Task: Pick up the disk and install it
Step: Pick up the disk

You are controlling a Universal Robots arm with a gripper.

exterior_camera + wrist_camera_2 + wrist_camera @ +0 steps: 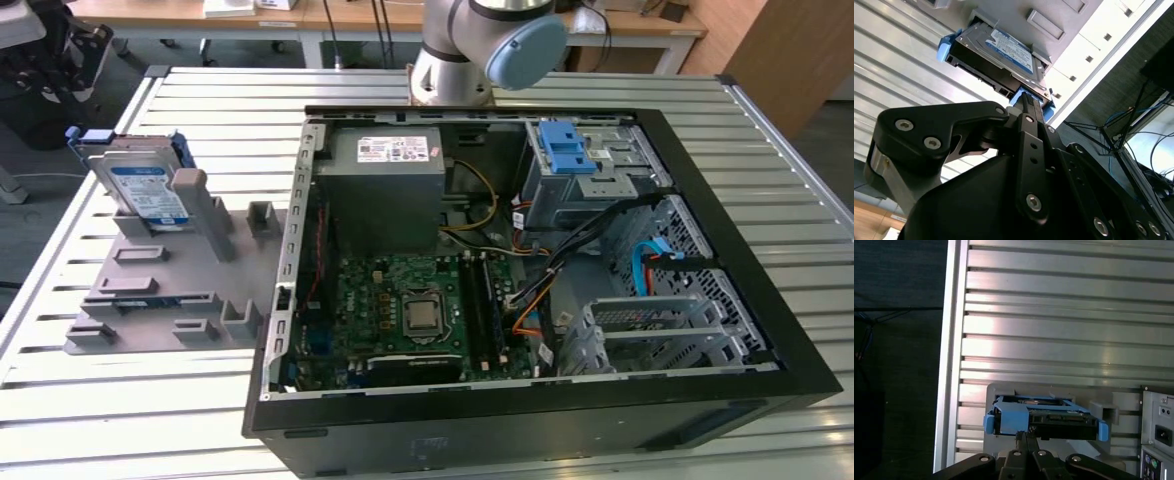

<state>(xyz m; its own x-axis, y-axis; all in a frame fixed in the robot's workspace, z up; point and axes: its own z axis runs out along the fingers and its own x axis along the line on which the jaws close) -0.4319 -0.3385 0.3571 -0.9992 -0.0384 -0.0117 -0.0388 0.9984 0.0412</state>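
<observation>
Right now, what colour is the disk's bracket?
Blue; the bracket shows best in the first wrist view.

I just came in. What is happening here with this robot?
A robot arm is working to fit a disk into the open computer case. The disk leans in a grey holder on the slatted table, beside the case on the exterior view's left. In both wrist views the gripper points at the disk with its fingers closed together, holding nothing. The disk is not yet picked up.
</observation>
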